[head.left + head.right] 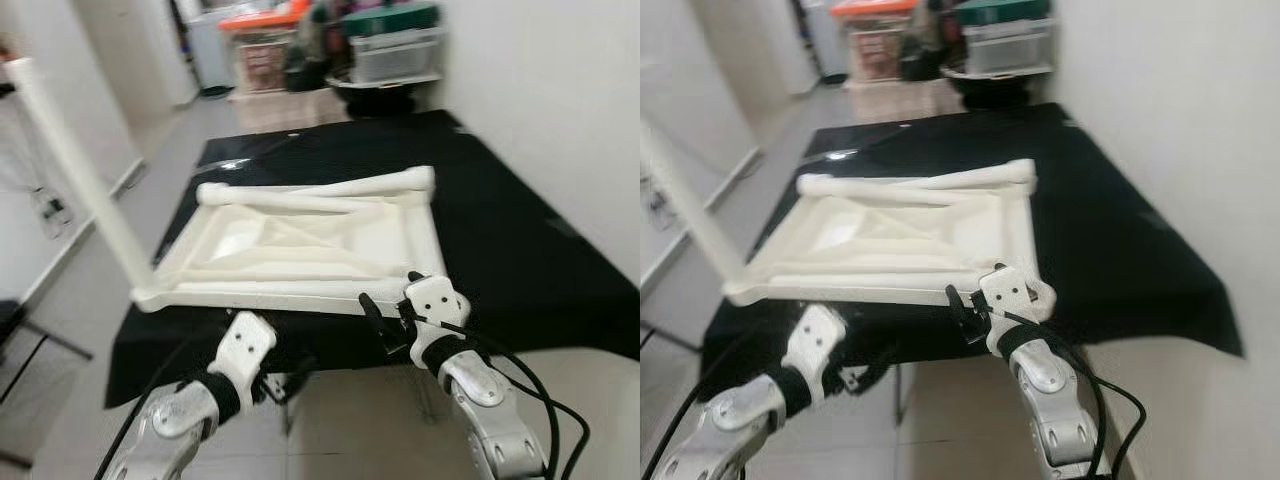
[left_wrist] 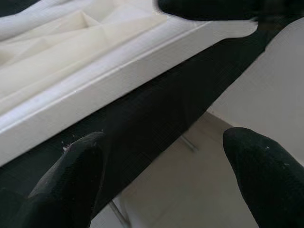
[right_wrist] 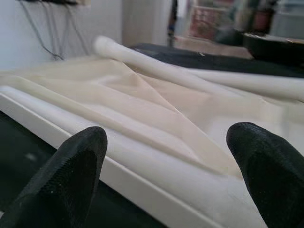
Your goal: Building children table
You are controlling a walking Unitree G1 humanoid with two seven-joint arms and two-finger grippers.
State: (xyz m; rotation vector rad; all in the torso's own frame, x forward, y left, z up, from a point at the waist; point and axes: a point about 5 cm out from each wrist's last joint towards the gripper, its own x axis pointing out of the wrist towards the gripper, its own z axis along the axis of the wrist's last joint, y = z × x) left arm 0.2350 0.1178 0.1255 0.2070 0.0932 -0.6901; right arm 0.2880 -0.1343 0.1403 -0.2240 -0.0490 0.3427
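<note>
— On the counter, under its black cloth, what lies there?

— A white tabletop, turned upside down so its ribbed underside faces up. One leg is fitted at the near corner on the robot's left and rises up slanting. Two folded legs lie across the far side of the tabletop.

— Where are the arms?

— Both are at the near edge. The right gripper sits at the tabletop's near right corner, just beside the rim; I cannot tell if it touches. Its jaws are spread wide; in the right wrist view the two fingers frame the ribbed underside with nothing between them.

— And the left?

— The left gripper is lower, at the counter's near edge. Its jaws are wide too; in the left wrist view its fingers stand apart, holding nothing, with the tabletop's rim above and tiled floor below.

— Anything behind?

— Storage bins, blurred, by the far wall.
</note>
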